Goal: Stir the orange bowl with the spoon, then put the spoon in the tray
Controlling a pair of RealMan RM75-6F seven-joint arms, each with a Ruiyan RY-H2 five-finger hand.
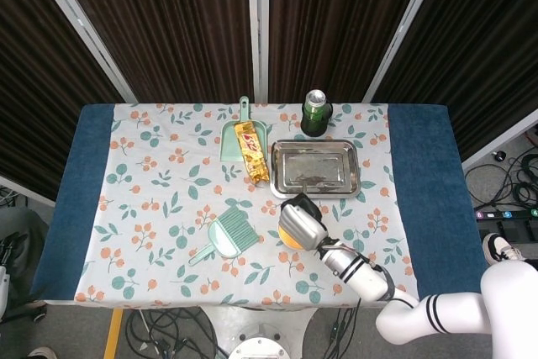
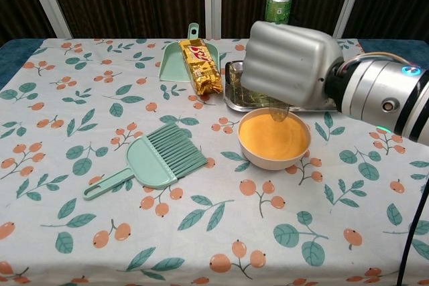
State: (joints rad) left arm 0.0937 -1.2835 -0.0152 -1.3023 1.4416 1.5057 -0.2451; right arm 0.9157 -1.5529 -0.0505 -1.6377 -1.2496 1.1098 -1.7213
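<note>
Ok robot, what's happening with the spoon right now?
Right robot hand holds spoon over orange bowl. Left robot hand partly seen at the left edge. Tray behind bowl, partly hidden by right hand in chest view.

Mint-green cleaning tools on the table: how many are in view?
2. A mint-green dustpan lies at the far side, partly under a snack packet; a mint-green brush lies nearer, left of the orange bowl. None appear hidden.

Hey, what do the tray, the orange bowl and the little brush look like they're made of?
The tray looks like bare metal, probably stainless steel: silvery and shiny, with reflections on its rim. The bowl looks like plastic or glazed ceramic, orange inside and pale cream outside; its smooth surface leaves that open. The brush looks like matte mint-green plastic, with moulded bristles.
</note>
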